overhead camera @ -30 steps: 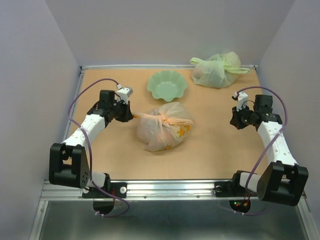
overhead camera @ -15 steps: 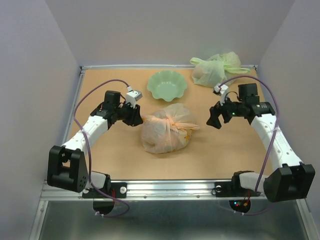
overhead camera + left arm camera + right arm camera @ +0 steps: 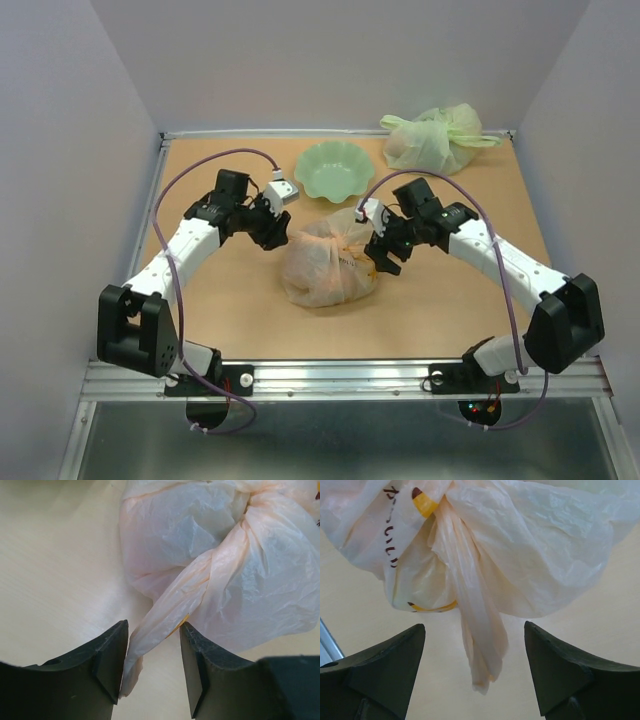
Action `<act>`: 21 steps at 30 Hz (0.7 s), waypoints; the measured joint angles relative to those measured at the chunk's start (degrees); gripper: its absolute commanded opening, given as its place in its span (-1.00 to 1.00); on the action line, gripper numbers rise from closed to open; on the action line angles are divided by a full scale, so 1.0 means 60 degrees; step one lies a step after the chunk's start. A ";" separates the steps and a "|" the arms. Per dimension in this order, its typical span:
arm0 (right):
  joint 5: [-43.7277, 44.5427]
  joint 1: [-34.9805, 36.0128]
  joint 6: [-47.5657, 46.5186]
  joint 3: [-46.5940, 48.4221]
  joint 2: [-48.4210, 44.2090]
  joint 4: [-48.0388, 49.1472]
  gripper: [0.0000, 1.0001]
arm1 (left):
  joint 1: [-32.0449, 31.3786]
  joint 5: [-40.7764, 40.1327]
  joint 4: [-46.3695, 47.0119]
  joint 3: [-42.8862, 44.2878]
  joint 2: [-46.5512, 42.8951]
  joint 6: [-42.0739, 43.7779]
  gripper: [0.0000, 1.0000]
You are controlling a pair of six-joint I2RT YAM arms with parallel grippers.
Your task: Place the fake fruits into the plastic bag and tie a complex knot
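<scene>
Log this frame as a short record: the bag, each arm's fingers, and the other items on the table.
plastic bag: mid-table, bulging, top tied, two twisted tails sticking out
left gripper: fingers open, left tail between them
right gripper: fingers open wide, right tail hanging between them, untouched
other items: pale green bowl and knotted green bag at the far edge

White arms (image 3: 178,248) with black joints and purple cables (image 3: 205,163) stood on black bases (image 3: 135,335) at the table's (image 3: 440,310) near edge. The left gripper (image 3: 152,630) and right gripper (image 3: 474,626) were black.
</scene>
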 measured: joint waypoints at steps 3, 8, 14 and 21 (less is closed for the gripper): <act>0.0412 0.0062 -0.0109 0.0000 0.0302 0.0127 0.10 | -0.0259 -0.0240 -0.0288 0.0127 0.0186 0.0696 0.08; 0.1009 0.0055 -0.0193 0.0000 0.0525 0.0339 -0.99 | -0.0579 -0.0674 -0.0641 0.0423 0.0612 0.1523 -0.94; 0.1854 0.0076 -0.0226 -0.0157 0.0317 0.0743 -0.99 | -0.0579 -0.1198 -0.0637 0.0590 0.0882 0.1883 -1.00; 0.1417 -0.0729 -0.0255 -0.0969 -0.0929 0.1810 -0.99 | -0.0029 -0.0197 -0.0066 0.0423 0.0688 0.1800 -1.00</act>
